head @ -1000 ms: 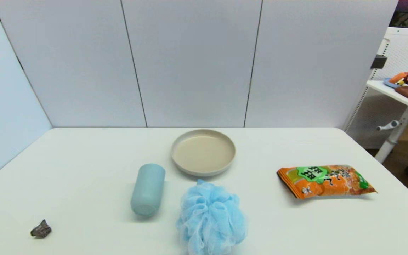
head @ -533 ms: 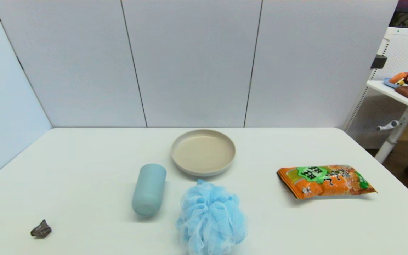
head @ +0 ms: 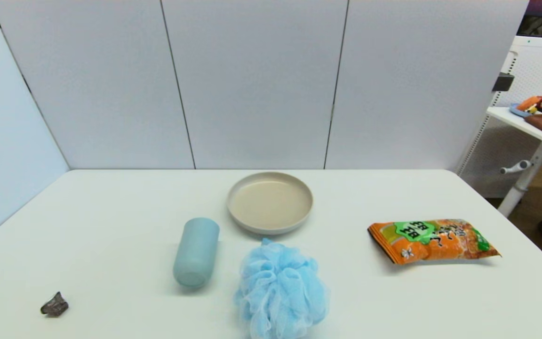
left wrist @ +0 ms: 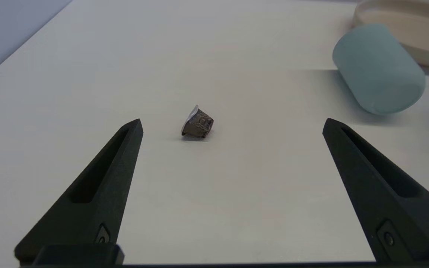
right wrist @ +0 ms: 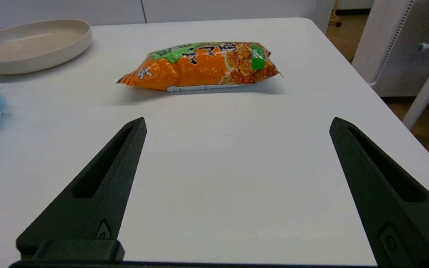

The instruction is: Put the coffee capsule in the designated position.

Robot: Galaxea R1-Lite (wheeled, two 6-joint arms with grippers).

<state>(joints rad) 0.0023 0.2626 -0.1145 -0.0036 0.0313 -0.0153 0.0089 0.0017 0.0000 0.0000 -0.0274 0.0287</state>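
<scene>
At the near left corner of the white table [head: 111,197], the coffee capsule [head: 54,304] is found lying on its side, a small dark grey metallic piece with a pale foil face, well apart from everything else. In the left wrist view the left gripper [left wrist: 231,124] is seen low over the table with its fingers spread wide and nothing held; the capsule [left wrist: 197,123] lies just ahead of the fingertips, nearer the finger [left wrist: 102,193] on that picture's left than the other. The right gripper [right wrist: 238,123] is likewise spread wide and empty above bare table on the right side, with the orange snack bag [right wrist: 199,65] lying flat beyond it. Neither gripper is caught in the head view.

Near the front edge at the middle, a light blue mesh bath sponge [head: 280,292] is seen. Just to its left and slightly farther back, the pale blue cup [head: 196,252] is laid on its side, its closed base towards the robot. The snack bag [head: 433,240] is placed well to the right at about the same depth. Farthest back, just beyond the sponge, a beige round plate [head: 270,202] is set, with nothing on it.
</scene>
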